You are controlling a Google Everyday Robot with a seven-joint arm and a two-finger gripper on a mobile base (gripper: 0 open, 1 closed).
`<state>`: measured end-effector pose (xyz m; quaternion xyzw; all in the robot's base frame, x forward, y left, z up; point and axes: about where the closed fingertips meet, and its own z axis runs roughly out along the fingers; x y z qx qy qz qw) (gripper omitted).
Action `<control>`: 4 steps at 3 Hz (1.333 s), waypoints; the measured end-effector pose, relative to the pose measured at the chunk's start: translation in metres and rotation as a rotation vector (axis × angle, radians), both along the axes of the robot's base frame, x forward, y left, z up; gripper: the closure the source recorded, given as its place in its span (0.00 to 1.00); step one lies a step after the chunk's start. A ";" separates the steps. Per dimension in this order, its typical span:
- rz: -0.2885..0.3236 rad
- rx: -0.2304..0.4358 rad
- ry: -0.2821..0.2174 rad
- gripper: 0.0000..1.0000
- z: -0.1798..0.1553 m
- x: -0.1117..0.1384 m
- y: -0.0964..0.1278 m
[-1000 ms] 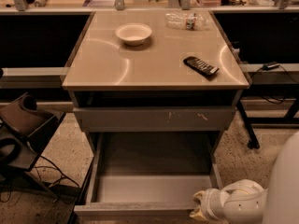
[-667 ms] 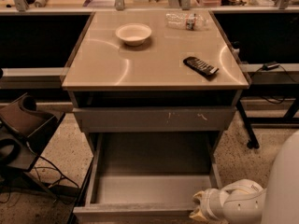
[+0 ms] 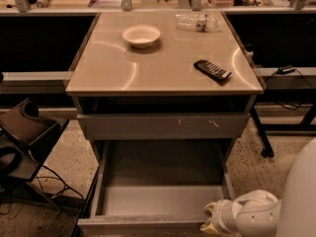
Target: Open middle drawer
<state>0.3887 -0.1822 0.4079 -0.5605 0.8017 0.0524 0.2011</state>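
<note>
The middle drawer is pulled far out toward me below the cabinet, showing its smooth grey tray interior, which is empty. Its plain flat front runs along the bottom edge of the view. My gripper, pale and rounded, sits at the right end of that drawer front, at the lower right of the camera view. My white arm fills the bottom right corner. Above the open drawer, the larger grey front with pale scratch marks is closed.
On the beige cabinet top stand a white bowl, a black remote and a lying plastic bottle. A dark stand with cables is at the left. A black table leg is at the right.
</note>
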 end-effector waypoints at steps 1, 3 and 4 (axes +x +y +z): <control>0.000 0.000 0.000 0.34 0.000 0.000 0.000; 0.000 0.000 0.000 0.00 0.000 0.000 0.000; 0.000 0.000 0.000 0.00 0.000 0.000 0.000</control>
